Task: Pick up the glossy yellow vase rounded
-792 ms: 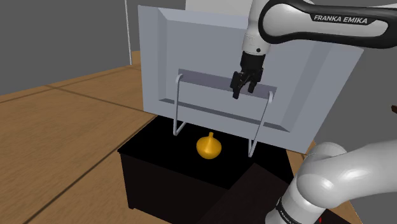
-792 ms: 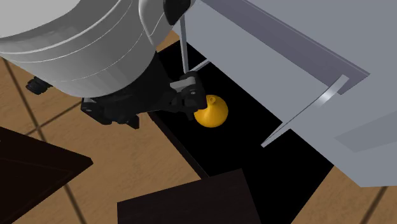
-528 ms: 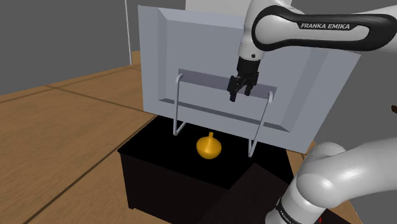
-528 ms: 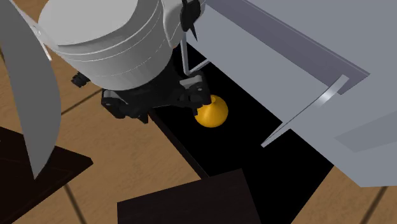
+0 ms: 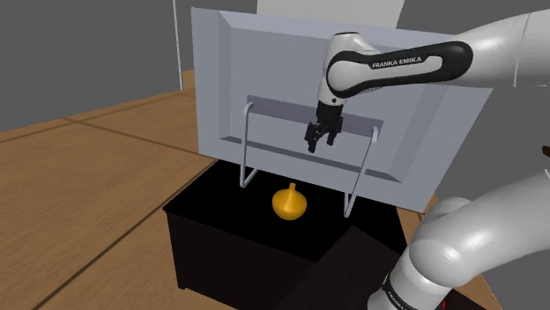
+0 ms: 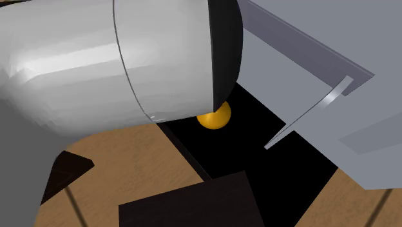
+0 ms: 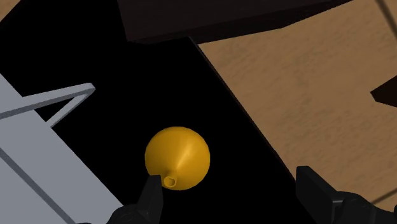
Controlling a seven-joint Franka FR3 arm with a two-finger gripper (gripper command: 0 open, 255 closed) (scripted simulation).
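Yellow and glossy, the vase [image 5: 289,204] stands upright on the flat top of a black box [image 5: 220,220], its round body tapering to a thin neck, in front of a tilted grey panel [image 5: 264,79] with a metal rail [image 5: 246,145] leaning down from it. It has not budged over the last moments; what has moved is the arm [image 5: 397,63]. In the shoulder view the jaws have slid toward that view's left and dropped a little, so they now hang in front of the panel, more nearly over the vase but well above it. The same swing has brought a white arm link across much of the second exterior view, where the vase [image 6: 216,118] peeks out just beneath it. In the wrist view the jaws are spread wide with nothing between them, and the vase [image 7: 177,158] lies just ahead of one black finger [image 7: 153,198] rather than midway (the neck's small mouth points up toward the camera). I judge this to be the approach: the jaws probably need to shift sideways to centre the vase, then descend; the smooth round body may slip if gripped off-centre.
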